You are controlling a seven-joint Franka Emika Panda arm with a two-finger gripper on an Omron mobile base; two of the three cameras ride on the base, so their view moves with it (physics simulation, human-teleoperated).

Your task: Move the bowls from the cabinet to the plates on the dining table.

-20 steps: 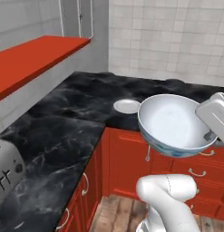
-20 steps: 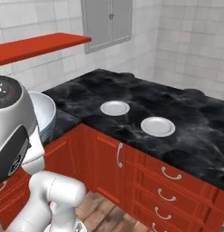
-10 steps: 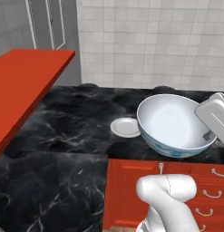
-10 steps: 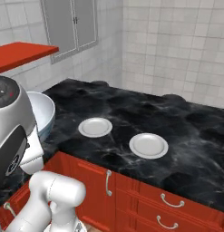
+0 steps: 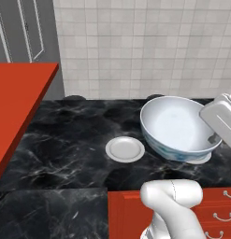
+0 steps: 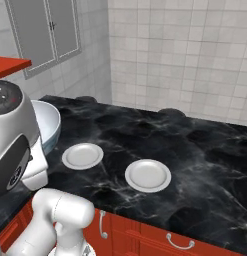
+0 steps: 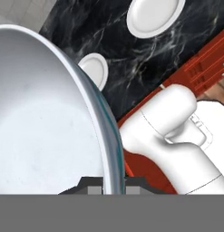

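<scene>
Gripping white bowl [image 5: 175, 128] above plates [image 6: 148, 175]

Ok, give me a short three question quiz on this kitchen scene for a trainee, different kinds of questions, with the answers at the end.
1. True or false: both white plates on the dining table are bare.
2. What is the end effector clamped on? A) a plate B) the rim of the white bowl C) a drawer handle
3. Fill in: the bowl's outside carries a ____ pattern.

Key
1. True: the left plate and the right plate hold nothing; the bowl is carried in the air.
2. B: the hand view has a finger on each side of the rim.
3. Blue, seen low on its wall in the left base view.
</scene>
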